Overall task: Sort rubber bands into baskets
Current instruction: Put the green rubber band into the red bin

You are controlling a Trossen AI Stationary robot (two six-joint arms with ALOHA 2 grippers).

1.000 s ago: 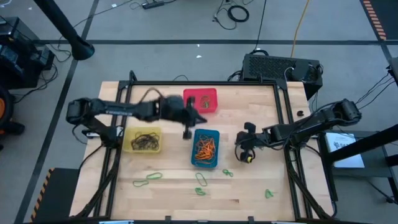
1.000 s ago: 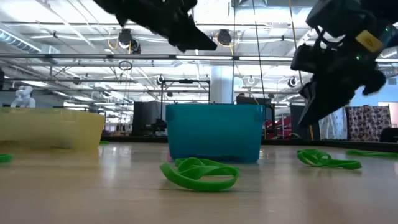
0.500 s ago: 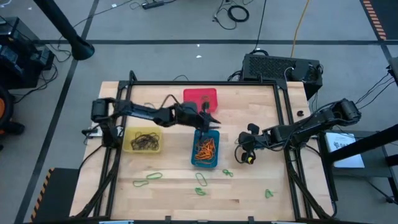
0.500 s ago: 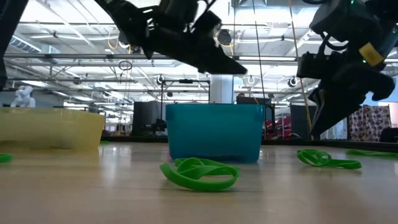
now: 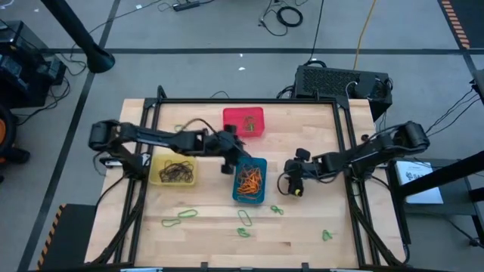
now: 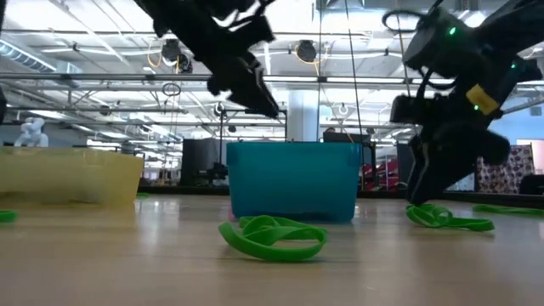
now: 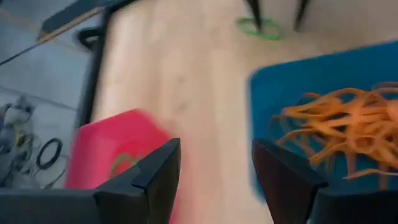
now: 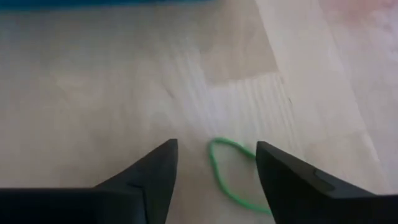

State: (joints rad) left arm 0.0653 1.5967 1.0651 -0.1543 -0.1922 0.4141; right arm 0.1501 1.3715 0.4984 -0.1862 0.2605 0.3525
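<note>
Since half a second ago, left gripper (image 5: 227, 161) has pulled back from above the blue basket (image 5: 262, 196) toward its far-left corner, fingers wide, empty. Right gripper (image 5: 290, 183) has dropped toward a green rubber band (image 8: 231, 174) right of that basket, jaws spread, apparently straddling it for pickup; red basket (image 5: 243, 122) probably awaits greens.

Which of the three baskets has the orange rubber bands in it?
The blue basket, in front of the red one. It holds the orange rubber bands; the yellow basket holds dark ones.
</note>
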